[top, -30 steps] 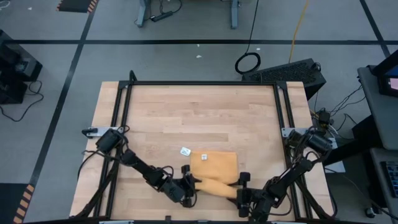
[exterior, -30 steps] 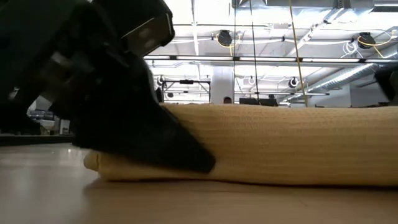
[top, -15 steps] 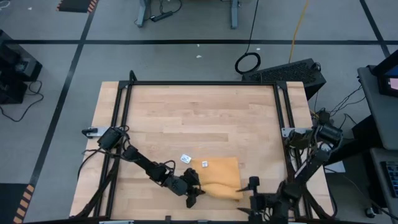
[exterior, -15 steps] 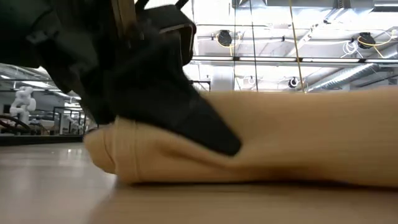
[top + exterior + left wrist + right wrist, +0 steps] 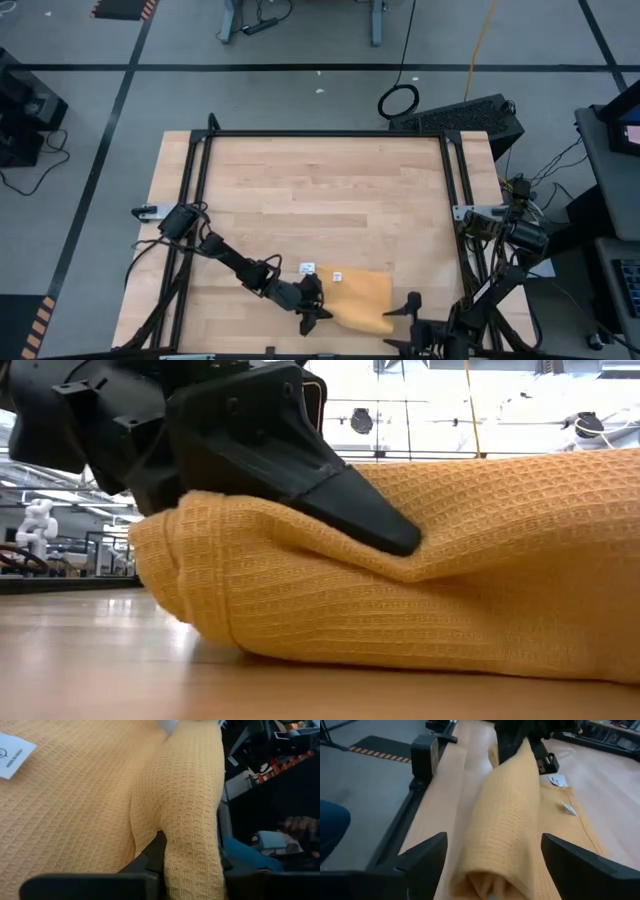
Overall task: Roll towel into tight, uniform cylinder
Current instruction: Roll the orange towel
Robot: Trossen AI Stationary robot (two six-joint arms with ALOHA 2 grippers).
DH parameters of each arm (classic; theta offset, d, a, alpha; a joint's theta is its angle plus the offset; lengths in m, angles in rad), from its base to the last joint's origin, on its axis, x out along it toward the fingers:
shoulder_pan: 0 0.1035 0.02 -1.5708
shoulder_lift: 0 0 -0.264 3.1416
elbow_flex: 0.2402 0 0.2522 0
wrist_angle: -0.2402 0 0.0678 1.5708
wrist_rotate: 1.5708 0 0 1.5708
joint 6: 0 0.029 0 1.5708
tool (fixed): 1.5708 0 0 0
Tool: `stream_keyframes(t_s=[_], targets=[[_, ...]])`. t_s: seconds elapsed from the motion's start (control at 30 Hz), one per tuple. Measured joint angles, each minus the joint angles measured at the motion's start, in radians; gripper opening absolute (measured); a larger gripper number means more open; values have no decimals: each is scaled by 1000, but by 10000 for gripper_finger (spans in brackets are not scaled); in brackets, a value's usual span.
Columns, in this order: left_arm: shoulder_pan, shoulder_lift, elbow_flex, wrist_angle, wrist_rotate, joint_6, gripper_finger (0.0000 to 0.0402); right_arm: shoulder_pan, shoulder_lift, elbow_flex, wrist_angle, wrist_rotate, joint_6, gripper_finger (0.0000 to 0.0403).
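Note:
The mustard-yellow towel (image 5: 356,297) lies near the table's near edge. Its near part is rolled into a thick roll (image 5: 507,820), and its flat far part (image 5: 65,805) rests on the wood with a small white label (image 5: 337,276) at the far edge. My left gripper (image 5: 313,312) is shut on the roll's left end. My right gripper (image 5: 404,316) stands open at the roll's right end (image 5: 487,882), one finger on either side and apart from it. My left gripper pinches the roll's left end (image 5: 167,845) between its two fingers, several layers at once. One finger (image 5: 350,500) lies slanting down along the top of the roll and dents the cloth in. The roll's underside rests on the table.
A white tag (image 5: 307,268) is attached to the towel's far left corner. Black frame rails (image 5: 197,200) run along the table's sides. The bare wooden top (image 5: 320,200) spreads out toward the far edge.
The towel has slid toward the near edge and a little right, and the roll now bulks larger in the low view. My left gripper has turned about its wrist at the roll's left end. My right gripper has drawn back toward the right.

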Motion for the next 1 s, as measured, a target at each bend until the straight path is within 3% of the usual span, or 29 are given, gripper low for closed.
stream_keyframes(t_s=[0.17,0.37,0.7,0.83,1.0], targets=[[22,-2,0,1,46,-46,68,-12,0,0,27,-28,14,283],[28,-2,0,35,118,-70,68,-56,0,0,25,-80,178,222],[27,-2,1,18,157,-51,69,-125,0,0,-15,-199,314,18],[23,-1,0,42,224,18,96,-131,-1,0,-22,-202,365,23],[26,-1,1,36,286,31,178,-139,-12,0,-53,-205,413,14]])
